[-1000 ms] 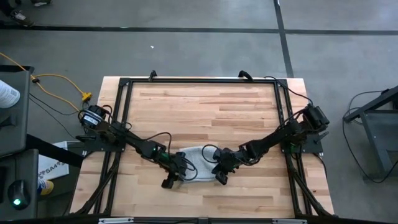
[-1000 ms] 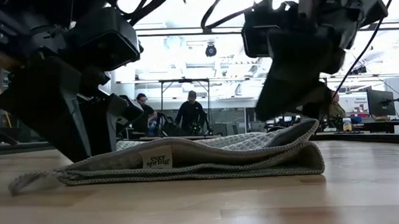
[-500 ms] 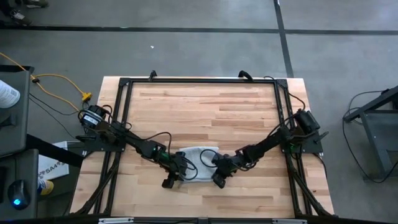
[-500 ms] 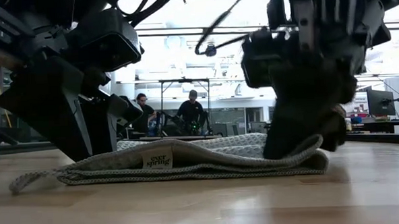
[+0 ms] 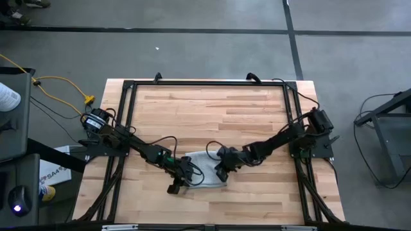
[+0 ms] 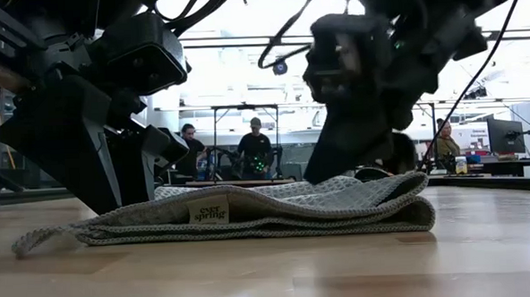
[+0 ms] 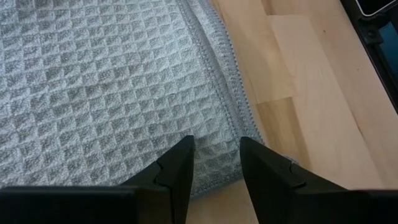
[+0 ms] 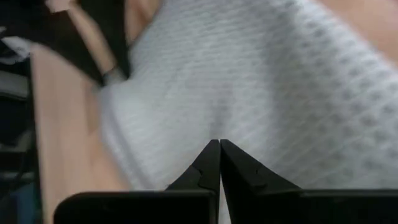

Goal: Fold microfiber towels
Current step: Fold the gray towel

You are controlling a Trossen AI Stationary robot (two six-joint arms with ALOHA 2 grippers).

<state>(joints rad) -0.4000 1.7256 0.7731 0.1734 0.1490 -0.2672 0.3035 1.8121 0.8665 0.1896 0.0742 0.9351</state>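
Note:
The grey-blue microfiber towel [image 5: 205, 172] lies folded in several layers near the table's near edge, its white tag [image 6: 209, 210] facing the low camera. My left gripper [image 7: 216, 149] stands on the towel's left end, its fingers a narrow gap apart. My right gripper [image 8: 219, 144] is shut, just over the towel's right half [image 6: 374, 193]. In the high view it sits at the towel's right side [image 5: 220, 171]. I cannot tell whether it touches the cloth. My left gripper comes down slanting from the table's left. Both fingertips [image 7: 180, 163] rest on the top layer beside the towel's near corner [image 7: 214, 186]. The cloth between them lies flat, not bunched. The towel rests flat on the table.
The wooden table [image 5: 212, 109] stretches bare behind the towel. A black frame [image 5: 128, 86] runs round its edges. People [image 6: 256, 149] stand far back in the room in the low view.
My right gripper has gone down onto the towel's right end, then toward the table's left and slightly up over the towel. The top layer's right end, raised a second ago, now lies lower on the layers beneath.

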